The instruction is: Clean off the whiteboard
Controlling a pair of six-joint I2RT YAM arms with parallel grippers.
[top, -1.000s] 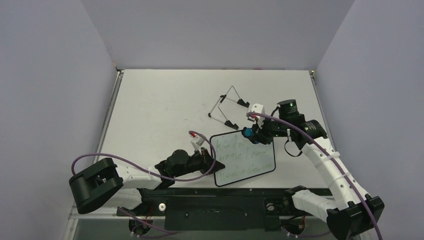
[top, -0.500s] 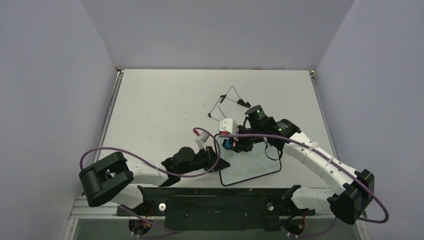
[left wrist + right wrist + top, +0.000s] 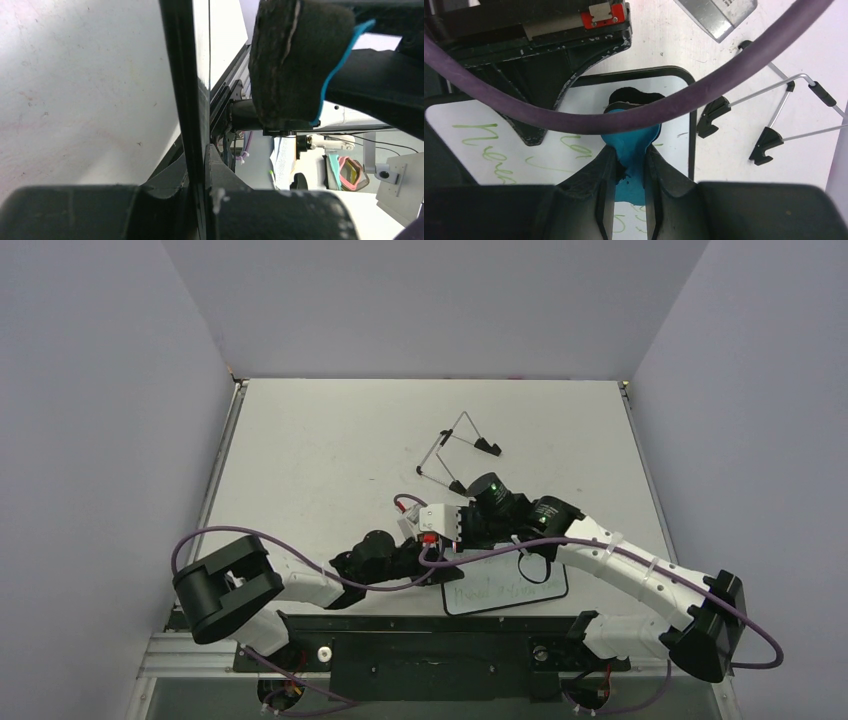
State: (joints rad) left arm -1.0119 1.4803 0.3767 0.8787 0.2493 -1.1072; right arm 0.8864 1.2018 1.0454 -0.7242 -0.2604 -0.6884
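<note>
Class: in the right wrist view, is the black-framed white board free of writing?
No, green handwritten lines show on the black-framed rectangular whiteboard.

The left arm point(image 3: 300, 587) lies low along the near edge, reaching rightward from its base at the near left. Its left gripper point(image 3: 197, 162) has both jaws pressed tight on the thin rim of the whiteboard point(image 3: 192, 75). The right arm point(image 3: 620, 562) stretches from the near right leftward across the middle, elbow bent and wrist pitched down. The right gripper point(image 3: 630, 162) is clamped on the blue eraser point(image 3: 631, 140), just beside the left gripper.
</note>
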